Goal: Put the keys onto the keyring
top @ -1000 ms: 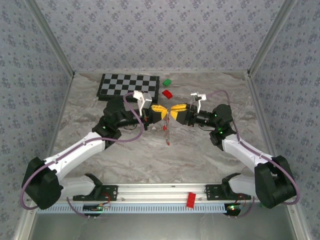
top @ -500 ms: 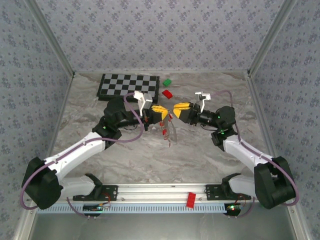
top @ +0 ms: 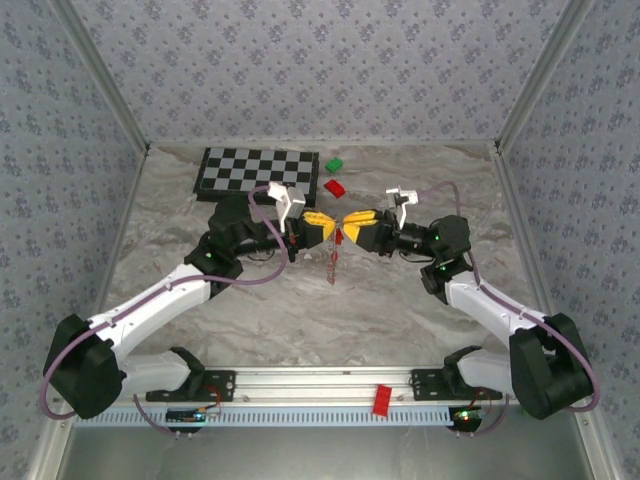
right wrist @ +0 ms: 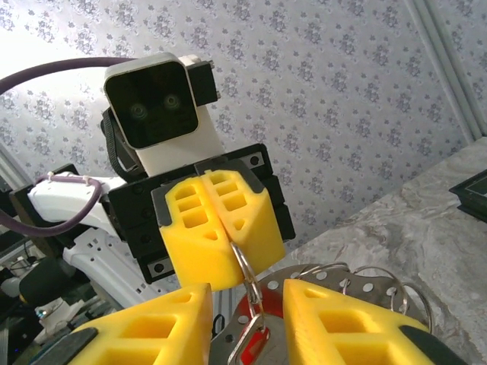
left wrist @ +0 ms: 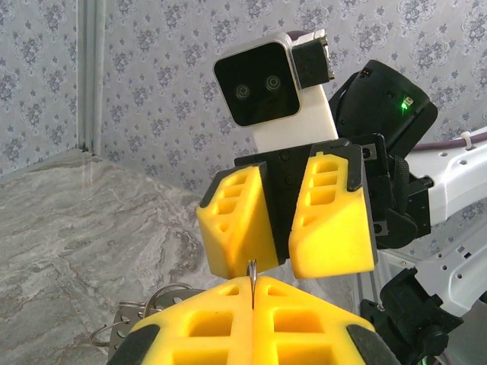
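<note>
- Above the middle of the marbled table (top: 400, 310), the left gripper (top: 330, 229) and the right gripper (top: 350, 225) meet tip to tip, both raised off the surface.
- The left gripper is clamped tight on the keyring (right wrist: 245, 268). In the right wrist view its yellow fingers (right wrist: 194, 228) press together, and the thin grey wire comes out at their tips and hangs down.
- In the left wrist view a short end of that wire stands up from the seam between the left gripper's own fingers.
- The right gripper's jaws stand a little apart. The wire loop hangs into the narrow gap, and neither finger (right wrist: 358, 323) visibly presses on it.
- A red-headed key (right wrist: 255, 346) sits at the bottom of the loop between those fingers, partly cut off by the lower edge.
- Further coils of grey wire (right wrist: 358, 281) fan out behind the right gripper's finger. I cannot tell whether they belong to the same ring.
- From above, the keys (top: 333, 268) dangle in a small red-and-metal bunch just below where the grippers meet. They are too small to count.
- At the far side of the table lies a chessboard (top: 258, 170), with a green block (top: 334, 164) and a red block (top: 335, 187) just beside its right end.
- On the rail (top: 300, 380) at the near edge sits a small red piece (top: 381, 399).
</note>
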{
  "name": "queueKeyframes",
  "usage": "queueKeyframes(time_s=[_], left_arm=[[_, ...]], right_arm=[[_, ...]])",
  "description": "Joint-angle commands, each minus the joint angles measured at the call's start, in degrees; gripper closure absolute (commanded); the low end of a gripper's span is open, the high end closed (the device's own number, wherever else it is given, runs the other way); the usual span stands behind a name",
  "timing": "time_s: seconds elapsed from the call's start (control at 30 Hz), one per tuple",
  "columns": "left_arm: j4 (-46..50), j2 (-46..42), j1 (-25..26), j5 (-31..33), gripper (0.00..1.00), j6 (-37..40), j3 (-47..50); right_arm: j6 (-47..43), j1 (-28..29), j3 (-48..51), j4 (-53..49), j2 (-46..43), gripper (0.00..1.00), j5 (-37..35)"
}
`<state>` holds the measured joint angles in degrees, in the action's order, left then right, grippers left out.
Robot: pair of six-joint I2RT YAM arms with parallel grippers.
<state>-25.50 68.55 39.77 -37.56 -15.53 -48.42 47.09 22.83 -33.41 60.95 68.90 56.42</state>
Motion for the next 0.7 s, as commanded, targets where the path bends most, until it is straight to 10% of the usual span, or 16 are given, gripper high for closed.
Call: queueKeyframes(time_s=[0.0, 0.37, 0.67], left_arm=[[-2.11, -1.06, 0.45, 0.36, 1.0, 1.03, -1.76], [-2.52, -1.21, 0.4, 0.62, 1.0, 0.7, -1.76], [-6.94, -1.39, 0.4, 2.01, 1.0, -1.67, -0.71]], right_arm=[[-1.12, 0.33, -1.64, 0.03, 0.26, 0.71, 1.45], [-2.32, 0.9, -2.18, -1.69, 0.69, 1.0, 2.61], [-5.3, 1.62, -1.75, -6.07, 1.09, 1.0, 3.63]])
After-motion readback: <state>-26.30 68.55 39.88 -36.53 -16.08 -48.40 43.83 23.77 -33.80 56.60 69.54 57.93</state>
